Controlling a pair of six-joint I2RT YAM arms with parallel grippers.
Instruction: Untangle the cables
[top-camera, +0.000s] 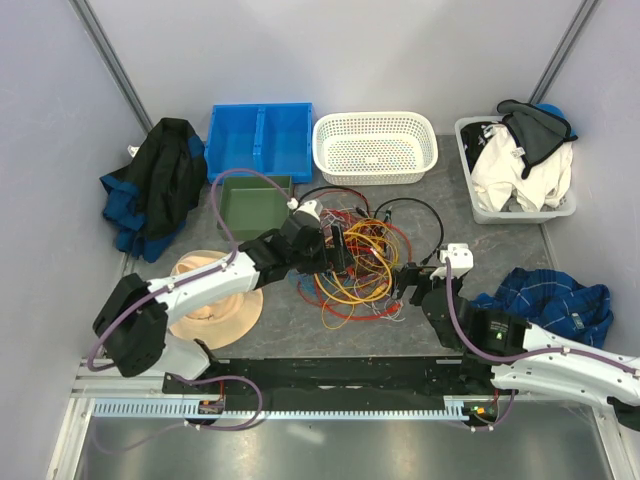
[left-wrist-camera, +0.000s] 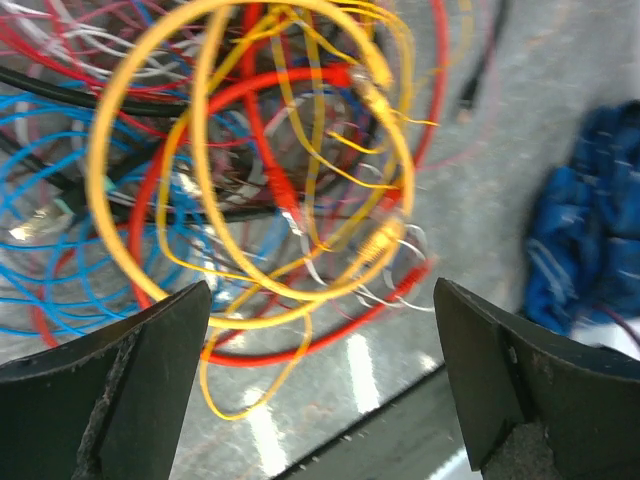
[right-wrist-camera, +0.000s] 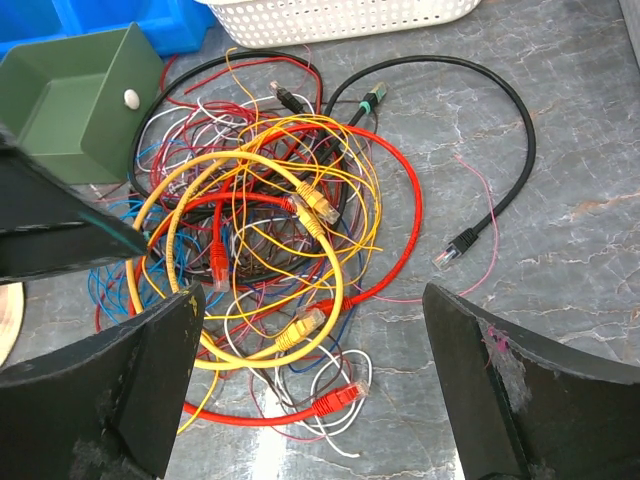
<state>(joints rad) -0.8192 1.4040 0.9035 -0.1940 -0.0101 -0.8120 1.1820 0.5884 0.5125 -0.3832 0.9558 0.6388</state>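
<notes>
Cables (top-camera: 358, 262): tangled heap of yellow, red, blue, black and white wires, lying mid-bench (top-camera: 280, 335), in front of the white basket (top-camera: 375, 147) and just beside the green box (top-camera: 255, 200).
Black cable (right-wrist-camera: 500, 130): arcs out from the heap's right side, plug end resting on bare bench.
Yellow plug (right-wrist-camera: 300, 330): sits near the heap's front edge.
Left hand (left-wrist-camera: 320, 300): spread wide, gripping nothing, hovering over the yellow loops.
Right hand (right-wrist-camera: 315, 305): spread wide, gripping nothing, facing the heap from its right edge.

Left pincer (left-wrist-camera: 320, 330) gaping wide before cables (left-wrist-camera: 250, 170), yellow loops lying over red, blue; blue cloth (left-wrist-camera: 585, 230) lying rightward on desk (left-wrist-camera: 500, 170).
</notes>
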